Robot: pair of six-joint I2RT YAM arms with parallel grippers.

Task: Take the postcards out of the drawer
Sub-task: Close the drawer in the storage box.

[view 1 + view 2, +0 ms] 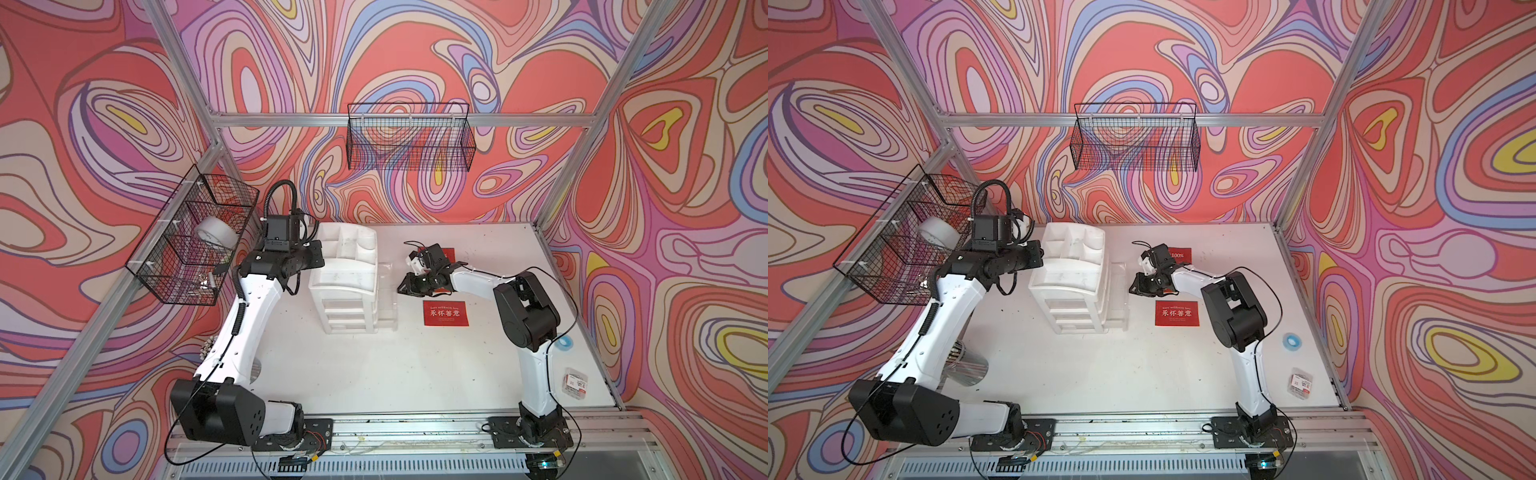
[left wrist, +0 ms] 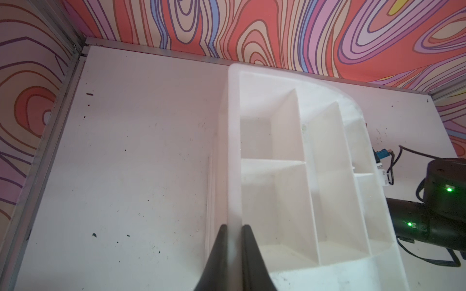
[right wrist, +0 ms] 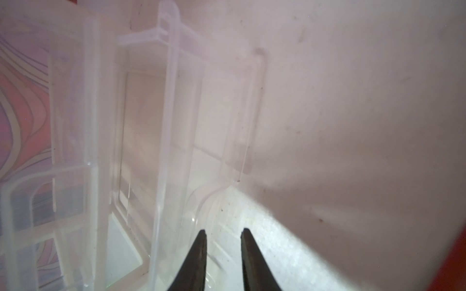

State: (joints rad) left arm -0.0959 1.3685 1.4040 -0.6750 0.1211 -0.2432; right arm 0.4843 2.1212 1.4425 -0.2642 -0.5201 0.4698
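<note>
Your right hand sits at the open front of the drawer, which stands pulled out of the right face of the white organizer. The drawer's long axis runs from the near edge of the counter toward the back wall, and the hand points at it from the right, across that axis. In the right wrist view the fingers show a narrow gap with clear plastic beneath them. They do not pinch the drawer's lip yet. No red shows inside the clear tray from there. Two postcards lie flat on the counter to the right of the drawer. The near postcard is just beside the hand on the robot's side, with its long edge running left to right. The far postcard is half hidden beneath the right wrist. A third I cannot find. Your left hand is clamped on the organizer's outer wall, bracing it, so the right arm is nearer to both drawer and cards. The counter is white, hard and scuffed, closed in by patterned walls on three sides. A small clear box lies well apart near its right edge.
</note>
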